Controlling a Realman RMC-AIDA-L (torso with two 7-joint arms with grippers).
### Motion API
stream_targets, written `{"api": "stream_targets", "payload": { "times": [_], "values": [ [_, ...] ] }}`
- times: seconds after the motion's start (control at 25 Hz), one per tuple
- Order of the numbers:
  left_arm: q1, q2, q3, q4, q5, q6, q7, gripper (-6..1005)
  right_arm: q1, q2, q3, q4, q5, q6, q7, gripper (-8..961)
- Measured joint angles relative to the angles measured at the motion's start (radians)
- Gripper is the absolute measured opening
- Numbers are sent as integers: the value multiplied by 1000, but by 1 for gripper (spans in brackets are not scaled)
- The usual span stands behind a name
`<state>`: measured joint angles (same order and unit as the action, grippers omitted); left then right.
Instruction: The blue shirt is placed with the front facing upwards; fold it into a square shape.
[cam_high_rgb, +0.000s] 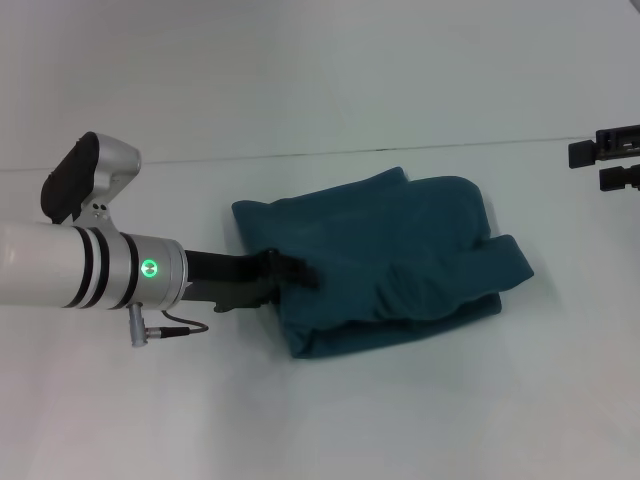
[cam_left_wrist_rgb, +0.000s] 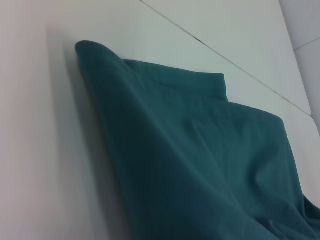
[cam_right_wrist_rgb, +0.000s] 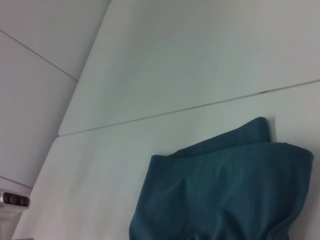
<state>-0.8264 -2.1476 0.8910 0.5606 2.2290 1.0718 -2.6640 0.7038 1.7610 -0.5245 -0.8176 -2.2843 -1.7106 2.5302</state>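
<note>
Left gripper (cam_high_rgb: 290, 272) at shirt (cam_high_rgb: 390, 255) left edge, jaw state unclear. Right gripper (cam_high_rgb: 605, 160) parked far right, jaws open. Risk: top fold drags, bundle goes lopsided.

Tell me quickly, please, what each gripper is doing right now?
Left gripper: at the blue shirt's left edge; grip cannot be told.
Right gripper: away at the table's right edge, holding nothing.

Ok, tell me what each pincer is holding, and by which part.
The left pincer is at the left edge of the folded blue shirt; whether it grips cannot be told. The right pincer sits apart at the table's far right, holding nothing.
</note>
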Motion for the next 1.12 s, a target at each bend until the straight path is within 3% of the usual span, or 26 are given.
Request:
{"api": "stream_targets", "payload": {
  "times": [0.16, 0.48, 0.68, 0.88, 1.12],
  "values": [
    [-2, -1, 0, 1, 0, 0, 2, 531, 0, 0, 1, 0, 0, 1, 0, 914],
    [-9, -2, 0, -1, -3, 32, 10, 325, -2, 0, 4, 2, 0, 1, -1, 914],
    [0, -9, -1, 19, -9, 81, 17, 98, -1, 2, 5, 10, 0, 6, -1, 915],
    [30, -12, -2, 50, -10, 165, 20, 62, -3, 2, 5, 11, 0, 11, -1, 915],
    [145, -12, -21, 135, -9, 280, 22, 64, -4, 2, 6, 35, 0, 20, -9, 915]
  ]
}}
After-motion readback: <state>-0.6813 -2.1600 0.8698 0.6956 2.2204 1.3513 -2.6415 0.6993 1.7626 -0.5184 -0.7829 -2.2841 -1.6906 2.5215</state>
